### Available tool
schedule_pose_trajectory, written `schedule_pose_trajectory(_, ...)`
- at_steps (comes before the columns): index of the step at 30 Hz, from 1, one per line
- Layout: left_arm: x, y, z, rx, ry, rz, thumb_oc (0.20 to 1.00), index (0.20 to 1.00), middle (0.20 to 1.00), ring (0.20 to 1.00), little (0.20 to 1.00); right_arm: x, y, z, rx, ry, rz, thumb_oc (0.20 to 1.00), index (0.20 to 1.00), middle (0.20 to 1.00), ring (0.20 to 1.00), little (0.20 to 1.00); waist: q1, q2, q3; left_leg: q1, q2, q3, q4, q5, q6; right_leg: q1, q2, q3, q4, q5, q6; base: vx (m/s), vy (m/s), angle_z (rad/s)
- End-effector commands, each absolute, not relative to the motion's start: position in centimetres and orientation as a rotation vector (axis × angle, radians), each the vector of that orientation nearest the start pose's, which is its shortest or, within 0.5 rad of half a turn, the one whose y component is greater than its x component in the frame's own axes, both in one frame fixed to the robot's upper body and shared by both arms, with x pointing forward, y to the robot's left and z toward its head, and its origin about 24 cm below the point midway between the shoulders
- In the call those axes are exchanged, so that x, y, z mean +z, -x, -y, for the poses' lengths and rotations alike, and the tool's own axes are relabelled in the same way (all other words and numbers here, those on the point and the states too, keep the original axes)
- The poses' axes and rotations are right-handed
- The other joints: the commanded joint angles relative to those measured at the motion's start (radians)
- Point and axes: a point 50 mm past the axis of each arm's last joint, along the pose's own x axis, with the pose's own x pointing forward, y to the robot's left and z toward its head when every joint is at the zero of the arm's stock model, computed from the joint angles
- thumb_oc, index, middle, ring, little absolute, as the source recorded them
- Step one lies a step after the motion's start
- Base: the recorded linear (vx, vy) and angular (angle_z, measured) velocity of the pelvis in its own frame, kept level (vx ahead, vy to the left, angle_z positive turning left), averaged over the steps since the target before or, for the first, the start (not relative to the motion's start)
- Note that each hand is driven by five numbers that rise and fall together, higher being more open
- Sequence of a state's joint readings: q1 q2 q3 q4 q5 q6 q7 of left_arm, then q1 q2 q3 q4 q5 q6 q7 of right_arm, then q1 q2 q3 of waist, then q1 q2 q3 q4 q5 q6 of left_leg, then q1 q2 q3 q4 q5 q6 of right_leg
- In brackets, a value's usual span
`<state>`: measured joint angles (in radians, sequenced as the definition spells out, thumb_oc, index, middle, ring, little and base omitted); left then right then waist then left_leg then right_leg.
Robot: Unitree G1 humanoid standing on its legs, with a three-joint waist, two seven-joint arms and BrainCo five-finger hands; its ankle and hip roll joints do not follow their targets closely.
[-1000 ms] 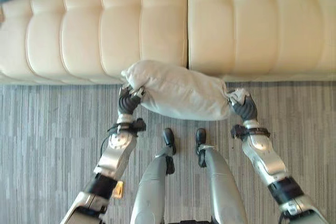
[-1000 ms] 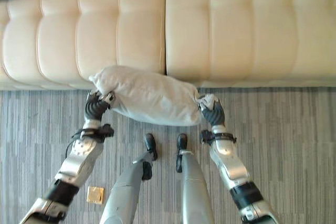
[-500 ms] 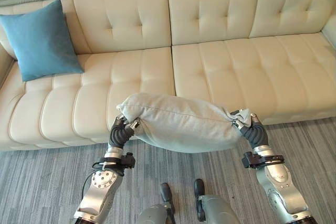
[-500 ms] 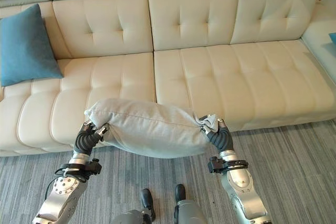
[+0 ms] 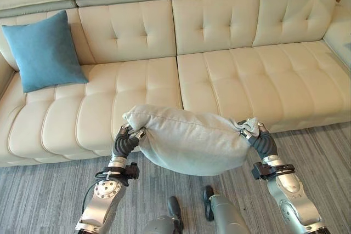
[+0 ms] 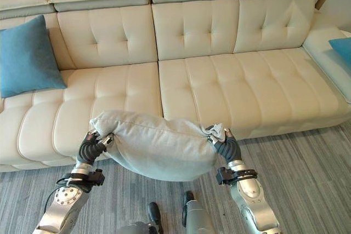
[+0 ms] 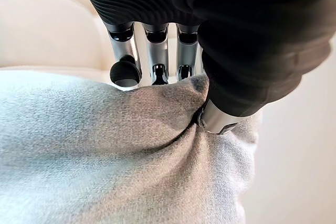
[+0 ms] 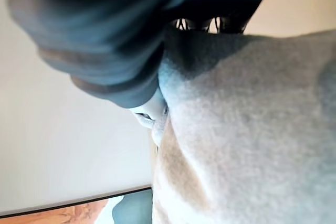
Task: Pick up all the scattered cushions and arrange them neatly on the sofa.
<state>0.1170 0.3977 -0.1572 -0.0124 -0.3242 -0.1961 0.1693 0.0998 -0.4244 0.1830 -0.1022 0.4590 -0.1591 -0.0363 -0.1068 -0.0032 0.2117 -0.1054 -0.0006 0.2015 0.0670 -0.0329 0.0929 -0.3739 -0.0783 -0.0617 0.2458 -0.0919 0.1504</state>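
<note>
Raised from just above the striped grey carpet [image 5: 44, 201] a second ago, the plump light-grey fabric cushion [image 5: 189, 141] now hangs in front of the sofa's front edge, and the head camera has tilted up, so the whole backrest shows. The cushion sags in the middle between the two hands and sits a little lower in the picture than half a second ago, though the view has shifted too.

At 9 o'clock of the cushion, the left hand [image 5: 125, 142] has its fingers curled into the corner; its wrist view shows the silver fingers [image 7: 152, 56] and thumb pinching a fold of grey cloth. At 3 o'clock, the right hand [image 5: 262, 142] grips the other corner, cloth bunched up against its dark cover [image 8: 105, 40] in its own wrist view.

Behind the cushion, toward 12 o'clock, lies the long cream tufted leather sofa [image 5: 247, 75]. A square teal cushion [image 5: 46, 50] leans upright against the backrest at about 10 o'clock, and part of another teal cushion [image 6: 341, 47] shows at the sofa's far end at 2 o'clock.

Judging by this, the pick-up is finished and the carry toward the seat is under way. The cushion is not yet over the seat.
</note>
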Motion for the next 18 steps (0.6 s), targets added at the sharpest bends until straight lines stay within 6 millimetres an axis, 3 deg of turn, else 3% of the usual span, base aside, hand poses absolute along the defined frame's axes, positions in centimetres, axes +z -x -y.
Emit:
schedule_pose_trajectory(1, 7.5, -23.5, -18.3, -0.069, -0.066, 0.250, 0.200, 0.200, 0.200, 0.200, 0.200, 9.4, -23.2, 17.3, 0.219, -0.185, 0.291, 0.200, 0.200, 0.200, 0.200, 0.200, -0.035, -0.003, -0.014, 0.278, -0.078, -0.057, 0.076, -0.259, -0.086, -0.024, 0.001, -0.095, -0.192, 0.172, 0.037, 0.39, -0.144, 0.61)
schedule_pose_trajectory(4, 7.3, -23.4, -18.0, -0.089, -0.053, 0.243, 0.200, 0.200, 0.200, 0.200, 0.200, 9.1, -22.6, 17.8, 0.207, -0.196, 0.279, 0.200, 0.200, 0.200, 0.200, 0.200, -0.054, 0.006, -0.027, 0.326, -0.072, -0.087, 0.068, -0.263, -0.106, -0.017, -0.002, -0.098, -0.192, 0.183, 0.034, 0.36, -0.165, 0.66)
schedule_pose_trajectory(5, 6.8, -23.1, -17.6, -0.098, -0.023, 0.224, 0.200, 0.200, 0.200, 0.200, 0.200, 8.8, -22.2, 18.5, 0.195, -0.188, 0.266, 0.200, 0.200, 0.200, 0.200, 0.200, -0.069, 0.027, -0.040, 0.331, -0.048, -0.098, 0.108, -0.223, -0.149, 0.006, 0.007, -0.074, -0.167, 0.212, 0.010, 0.27, -0.162, 0.42)
schedule_pose_trajectory(6, 6.8, -23.1, -17.6, -0.098, -0.024, 0.224, 0.200, 0.200, 0.200, 0.200, 0.200, 8.8, -22.2, 18.4, 0.195, -0.189, 0.266, 0.200, 0.200, 0.200, 0.200, 0.200, -0.071, 0.023, -0.042, 0.328, -0.052, -0.100, 0.107, -0.219, -0.149, 0.004, 0.003, -0.074, -0.169, 0.215, 0.010, 0.43, -0.345, 0.41)
schedule_pose_trajectory(7, 6.7, -23.3, -17.1, -0.119, -0.002, 0.217, 0.200, 0.200, 0.200, 0.200, 0.200, 8.9, -22.3, 19.0, 0.176, -0.165, 0.269, 0.200, 0.200, 0.200, 0.200, 0.200, -0.080, 0.041, -0.040, 0.271, 0.007, -0.097, 0.232, -0.119, -0.200, 0.020, 0.007, -0.082, -0.149, 0.207, -0.014, 0.22, -0.243, 0.38)
schedule_pose_trajectory(9, 6.6, -23.1, -17.2, -0.123, 0.006, 0.211, 0.200, 0.200, 0.200, 0.200, 0.200, 9.1, -22.4, 19.5, 0.168, -0.136, 0.272, 0.200, 0.200, 0.200, 0.200, 0.200, -0.082, 0.048, -0.052, 0.221, 0.058, -0.081, 0.323, -0.028, -0.216, 0.042, 0.008, -0.097, -0.145, 0.173, -0.047, 0.24, -0.227, 0.44)
schedule_pose_trajectory(10, 6.6, -23.1, -17.2, -0.123, 0.006, 0.211, 0.200, 0.200, 0.200, 0.200, 0.200, 9.1, -22.4, 19.5, 0.168, -0.136, 0.272, 0.200, 0.200, 0.200, 0.200, 0.200, -0.083, 0.048, -0.053, 0.220, 0.059, -0.081, 0.324, -0.028, -0.217, 0.042, 0.009, -0.097, -0.145, 0.173, -0.047, 0.32, -0.218, 0.03)
schedule_pose_trajectory(11, 6.4, -23.1, -17.4, -0.112, 0.005, 0.202, 0.200, 0.200, 0.200, 0.200, 0.200, 9.2, -22.6, 19.9, 0.156, -0.116, 0.272, 0.200, 0.200, 0.200, 0.200, 0.200, -0.069, 0.054, -0.057, 0.188, 0.074, -0.075, 0.390, 0.036, -0.214, 0.088, 0.044, -0.094, -0.149, 0.136, -0.074, 0.33, -0.203, -0.24)
schedule_pose_trajectory(13, 6.5, -23.2, -17.4, -0.121, 0.010, 0.204, 0.200, 0.200, 0.200, 0.200, 0.200, 9.2, -22.6, 20.1, 0.155, -0.113, 0.267, 0.200, 0.200, 0.200, 0.200, 0.200, -0.061, 0.041, -0.062, 0.137, 0.078, -0.048, 0.375, 0.020, -0.185, 0.120, 0.041, -0.081, -0.169, 0.115, -0.080, 0.32, -0.192, -0.26)
schedule_pose_trajectory(14, 6.5, -23.2, -17.4, -0.121, 0.009, 0.203, 0.200, 0.200, 0.200, 0.200, 0.200, 9.4, -22.7, 20.2, 0.149, -0.100, 0.275, 0.200, 0.200, 0.200, 0.200, 0.200, -0.051, 0.031, -0.057, 0.091, 0.088, -0.029, 0.361, -0.023, -0.171, 0.145, 0.035, -0.073, -0.180, 0.099, -0.078, 0.15, -0.080, -0.19)
schedule_pose_trajectory(15, 6.5, -23.2, -17.4, -0.121, 0.008, 0.203, 0.200, 0.200, 0.200, 0.200, 0.200, 9.4, -22.7, 20.2, 0.149, -0.101, 0.276, 0.200, 0.200, 0.200, 0.200, 0.200, -0.051, 0.028, -0.059, 0.087, 0.084, -0.028, 0.360, -0.020, -0.169, 0.142, 0.031, -0.071, -0.182, 0.102, -0.077, 0.19, -0.069, -0.09)
schedule_pose_trajectory(17, 6.4, -23.3, -17.2, -0.132, 0.006, 0.200, 0.200, 0.200, 0.200, 0.200, 0.200, 9.7, -22.8, 20.3, 0.144, -0.093, 0.289, 0.200, 0.200, 0.200, 0.200, 0.200, -0.029, 0.009, -0.035, -0.010, 0.072, -0.012, 0.269, -0.093, -0.149, 0.200, 0.017, -0.048, -0.194, 0.081, -0.072, 0.21, -0.043, 0.17)
schedule_pose_trajectory(18, 6.5, -23.3, -17.2, -0.132, 0.005, 0.200, 0.200, 0.200, 0.200, 0.200, 0.200, 9.7, -22.8, 20.3, 0.144, -0.093, 0.289, 0.200, 0.200, 0.200, 0.200, 0.200, -0.030, 0.005, -0.037, -0.012, 0.068, -0.011, 0.264, -0.086, -0.147, 0.196, 0.013, -0.048, -0.195, 0.084, -0.072, 0.23, -0.026, 0.22)
